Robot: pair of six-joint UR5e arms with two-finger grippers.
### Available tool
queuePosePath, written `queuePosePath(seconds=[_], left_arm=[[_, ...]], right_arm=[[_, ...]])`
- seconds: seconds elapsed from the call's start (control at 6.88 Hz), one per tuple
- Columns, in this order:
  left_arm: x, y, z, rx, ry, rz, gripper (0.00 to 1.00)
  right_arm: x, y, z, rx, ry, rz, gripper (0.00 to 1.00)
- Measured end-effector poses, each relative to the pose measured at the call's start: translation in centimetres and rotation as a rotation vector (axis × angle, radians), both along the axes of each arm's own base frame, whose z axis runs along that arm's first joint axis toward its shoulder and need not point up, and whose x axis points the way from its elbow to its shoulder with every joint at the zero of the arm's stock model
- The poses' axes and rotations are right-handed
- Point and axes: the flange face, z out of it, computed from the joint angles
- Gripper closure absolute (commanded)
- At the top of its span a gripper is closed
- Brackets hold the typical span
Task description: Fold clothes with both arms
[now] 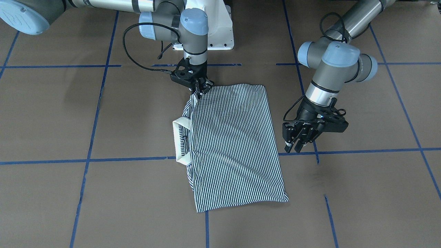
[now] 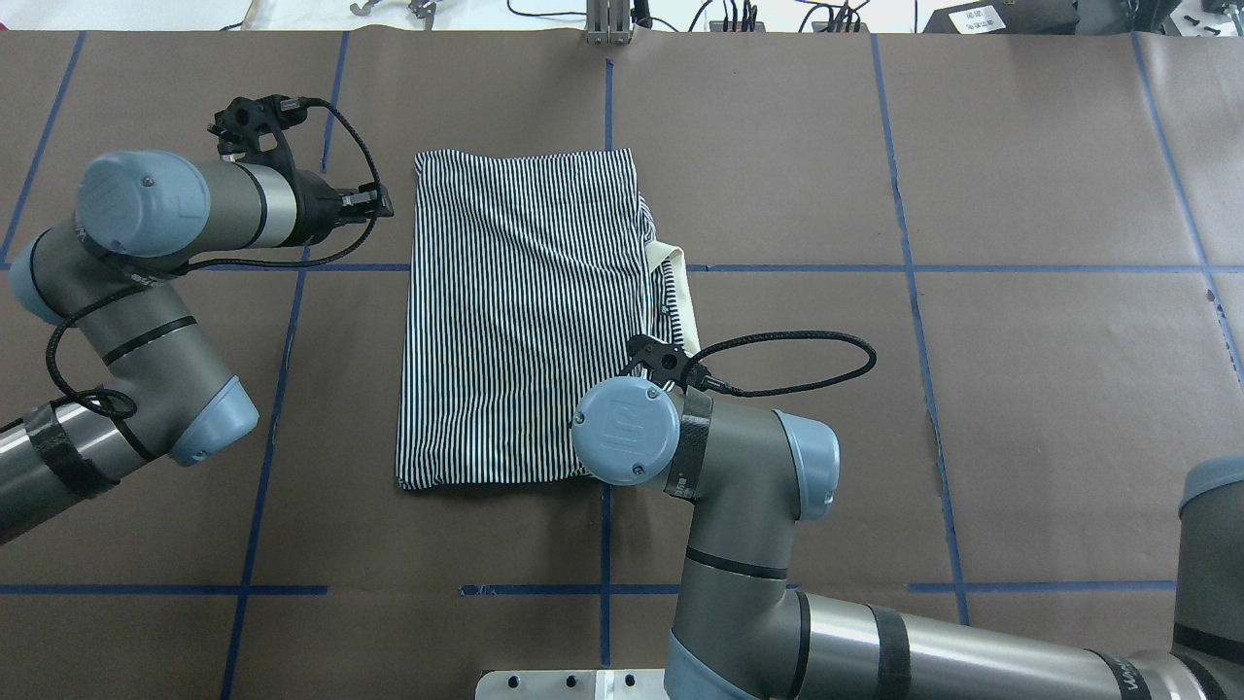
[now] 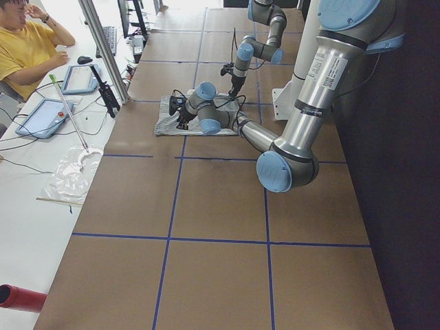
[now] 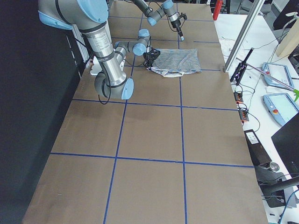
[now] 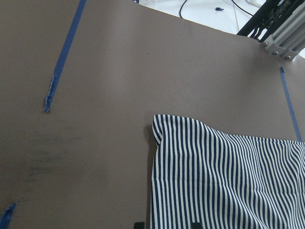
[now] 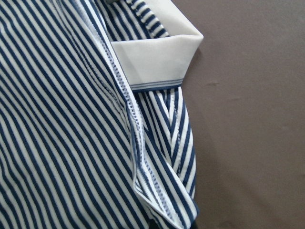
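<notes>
A corner of the striped polo shirt (image 5: 224, 181) is seen lying on the brown table (image 5: 119, 95), which is marked with blue tape lines (image 5: 66, 47).

folded striped shirt (image 1: 234, 144) lies on taped brown table (image 1: 361, 193).

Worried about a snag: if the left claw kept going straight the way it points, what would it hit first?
Probably the polo shirt, at its edge near the corner just ahead of the open left claw. Depth is unclear; it might touch the table just short.
</notes>
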Motion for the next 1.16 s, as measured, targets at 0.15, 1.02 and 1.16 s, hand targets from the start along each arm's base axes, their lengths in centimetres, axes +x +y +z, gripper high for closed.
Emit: queuePosePath(seconds=[0.15, 1.02, 1.16], left_arm=[[0.0, 0.0, 0.1, -0.001, -0.001, 0.0, 0.57], [3.6, 12.8, -4.8, -0.217, 0.274, 0.028, 0.49], [4.7, 18.2, -4.1, -0.282, 0.291, 0.04, 0.47]], right_arm=[[0.1, 0.0, -0.2, 0.001, -0.002, -0.002, 1.0], [5.5, 3.4, 0.1, -0.008, -0.073, -0.003, 1.0], [5.9, 3.8, 0.2, -0.013, -0.08, 0.0, 1.0]])
